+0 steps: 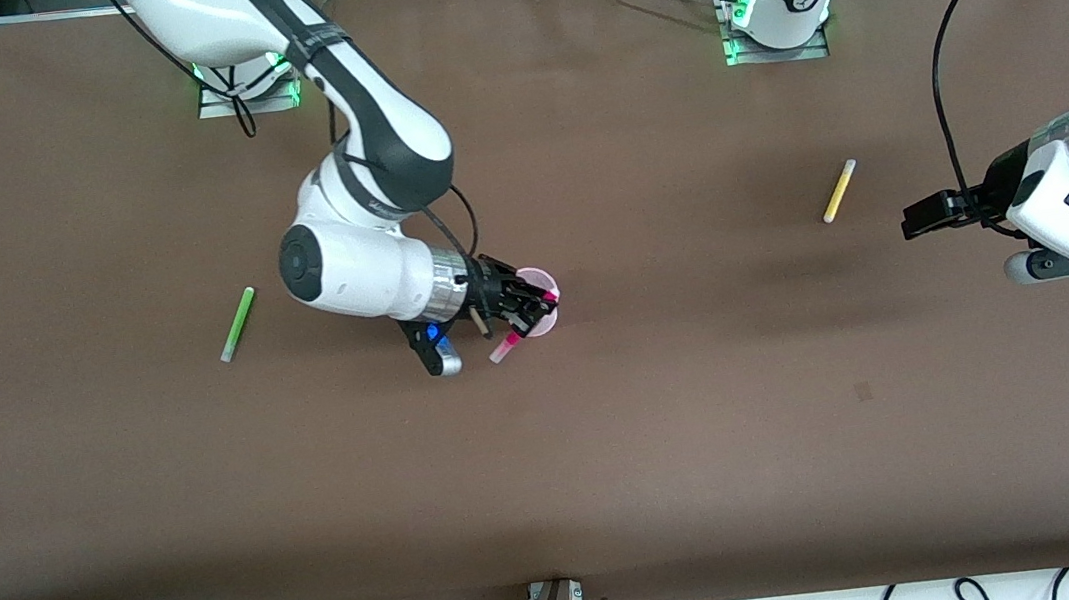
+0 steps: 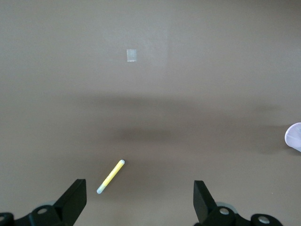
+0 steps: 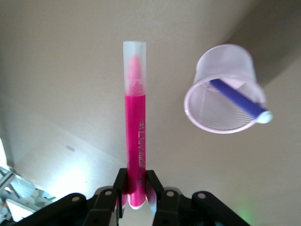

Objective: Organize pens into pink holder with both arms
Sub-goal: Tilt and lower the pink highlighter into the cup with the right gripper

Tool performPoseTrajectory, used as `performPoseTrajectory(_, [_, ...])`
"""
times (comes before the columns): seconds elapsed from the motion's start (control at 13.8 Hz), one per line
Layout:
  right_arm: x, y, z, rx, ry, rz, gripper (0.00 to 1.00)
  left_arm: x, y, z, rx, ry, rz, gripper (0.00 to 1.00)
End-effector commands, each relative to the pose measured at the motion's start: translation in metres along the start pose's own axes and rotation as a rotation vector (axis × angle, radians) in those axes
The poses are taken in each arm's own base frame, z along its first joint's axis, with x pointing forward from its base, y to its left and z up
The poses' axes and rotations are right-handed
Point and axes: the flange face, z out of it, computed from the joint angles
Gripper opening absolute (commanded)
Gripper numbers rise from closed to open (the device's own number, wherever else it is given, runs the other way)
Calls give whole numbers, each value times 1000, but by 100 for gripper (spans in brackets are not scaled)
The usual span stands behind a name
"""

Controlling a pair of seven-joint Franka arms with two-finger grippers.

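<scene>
Surface: brown counter (image 1: 610,432), matte, bounded by a metal frame; cables are seen along the edge nearest the front camera.

Right tool (image 1: 528,313): fully closed on the magenta pen (image 3: 135,136) at its lower end; held over the pink holder (image 1: 542,291), about midway along the counter.

Left tool (image 2: 140,200): fingers spread wide, nothing gripped; held in the air near the left arm's end of the counter, with the yellow pen (image 1: 839,191) lying on the counter ahead of it. This arm is moving slowly.

Risk, missed insertion: in the right wrist view the magenta pen is offset beside the holder's mouth, not lined up with it. If released so, the pen is judged likely to land on the counter and roll.

Risk, tipping: the holder is light and thin-walled. A push on its rim by pen or fingers could knock it over and spill the purple pen (image 3: 237,100).

Risk, obstruction: the purple pen leans across the mouth and over the rim, so the free opening is narrowed.

Risk, slip: the grip sits at the very end of the pen, so the pen could be pivoted by any contact.

Holder appearance: pale pink, translucent, round, slightly tapered, thin rim, finely ribbed inside.

Pens remaining: green pen (image 1: 237,324) toward the right arm's end; yellow pen toward the left arm's end.
</scene>
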Motion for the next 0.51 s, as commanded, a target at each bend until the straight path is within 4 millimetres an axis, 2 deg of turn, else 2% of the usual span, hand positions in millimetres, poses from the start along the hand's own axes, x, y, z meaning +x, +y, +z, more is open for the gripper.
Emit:
performPoseTrajectory(0.0, [-1, -10, 8, 45, -56, 81, 0, -6, -14, -4, -8, -4, 52, 100])
performPoseTrajectory(0.29, [7, -4, 17, 49, -117, 160, 0, -14, -25, -9, 30, 24, 104, 100])
performPoseTrajectory(0.43, [19, 2, 24, 47, -167, 224, 0, -16, -16, -7, 46, 33, 123, 100])
